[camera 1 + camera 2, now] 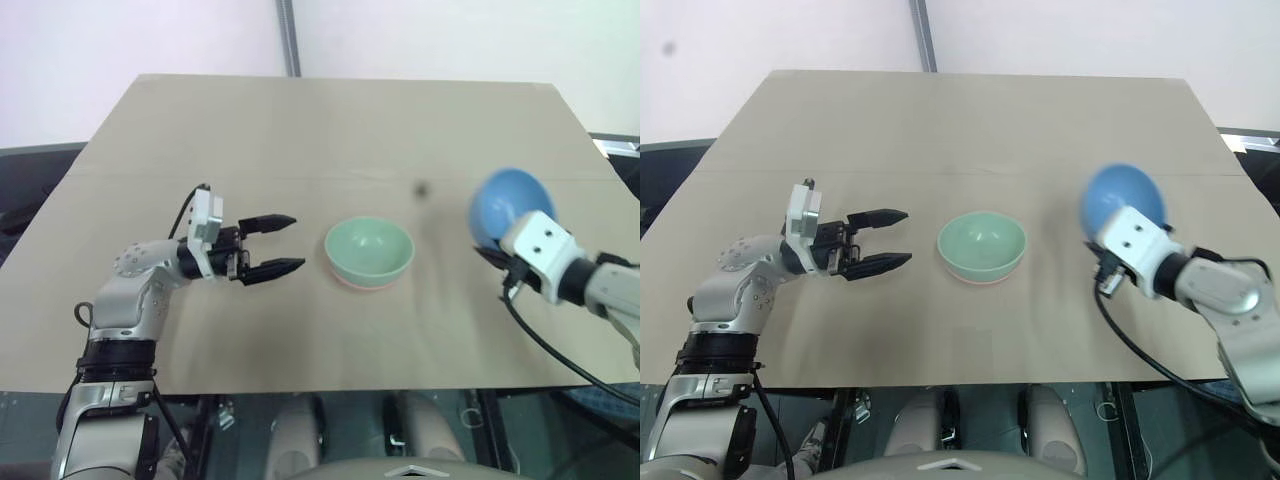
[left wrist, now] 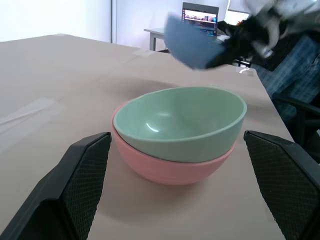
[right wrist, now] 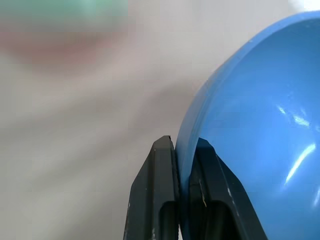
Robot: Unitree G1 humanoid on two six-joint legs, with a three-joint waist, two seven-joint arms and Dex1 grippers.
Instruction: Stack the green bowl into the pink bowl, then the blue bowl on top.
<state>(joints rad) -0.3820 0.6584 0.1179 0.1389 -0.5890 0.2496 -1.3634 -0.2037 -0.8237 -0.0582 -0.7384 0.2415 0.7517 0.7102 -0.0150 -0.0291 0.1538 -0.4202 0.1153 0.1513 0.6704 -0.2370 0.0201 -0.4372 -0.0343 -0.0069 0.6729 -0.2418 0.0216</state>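
Right hand (image 3: 181,150) pinching blue bowl (image 1: 508,208) rim — left hand (image 1: 283,243) spread — over bare tan table (image 1: 300,130), white wall (image 1: 120,40) behind.

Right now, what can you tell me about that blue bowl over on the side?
The blue bowl is small, round and bright sky-blue, smooth and glossy like plastic, with light glinting on its inside. It is off the table, tilted on its side, held up by the right tool, whose two black fingers are shut on its rim, one inside and one outside. It hangs to the right of the green bowl, which sits nested in the pink bowl, and touches neither.
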